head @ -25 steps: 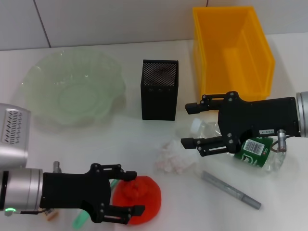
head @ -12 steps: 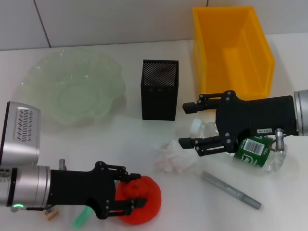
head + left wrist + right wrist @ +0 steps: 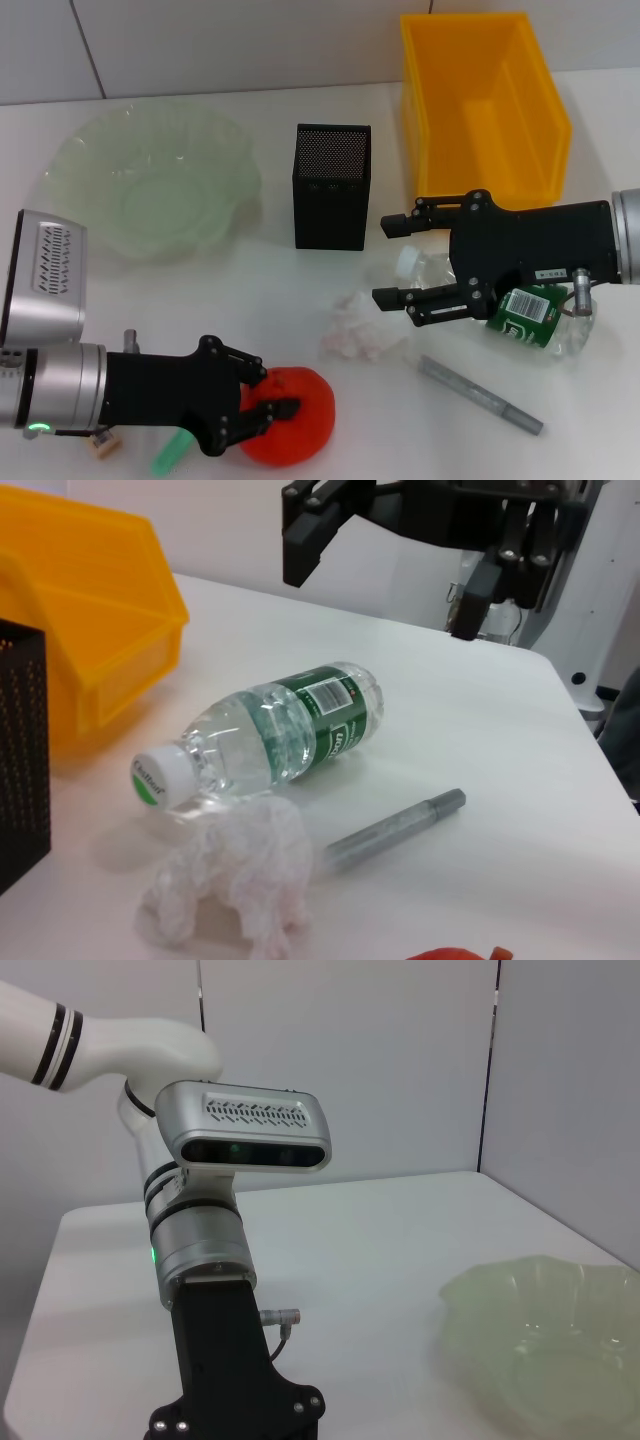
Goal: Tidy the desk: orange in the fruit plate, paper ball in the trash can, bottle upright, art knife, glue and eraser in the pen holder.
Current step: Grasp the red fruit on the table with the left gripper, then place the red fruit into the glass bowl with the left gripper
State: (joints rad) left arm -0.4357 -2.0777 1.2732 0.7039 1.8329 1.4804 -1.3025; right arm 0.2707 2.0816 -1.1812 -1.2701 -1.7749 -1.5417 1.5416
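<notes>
The orange [image 3: 300, 432] lies at the table's front edge; a sliver of it shows in the left wrist view [image 3: 455, 954]. My left gripper [image 3: 272, 392] is shut on its left side. The bottle [image 3: 530, 315] lies on its side, cap toward the paper ball [image 3: 355, 335]; both show in the left wrist view, bottle [image 3: 290, 730] and paper ball [image 3: 235, 880]. My right gripper [image 3: 388, 260] is open, hovering over the bottle's cap end. The grey art knife [image 3: 480, 393] lies in front of the bottle. The green glue [image 3: 170, 455] and the eraser [image 3: 100, 447] lie under my left arm.
The fruit plate [image 3: 150, 185] stands at the back left, the black mesh pen holder [image 3: 332, 185] in the middle, the yellow trash can [image 3: 480, 100] at the back right. The right wrist view shows my left arm [image 3: 230, 1260] and the plate [image 3: 545, 1330].
My left gripper's fingers have closed from wide open onto the orange. The right gripper has not moved and stays open over the bottle.
</notes>
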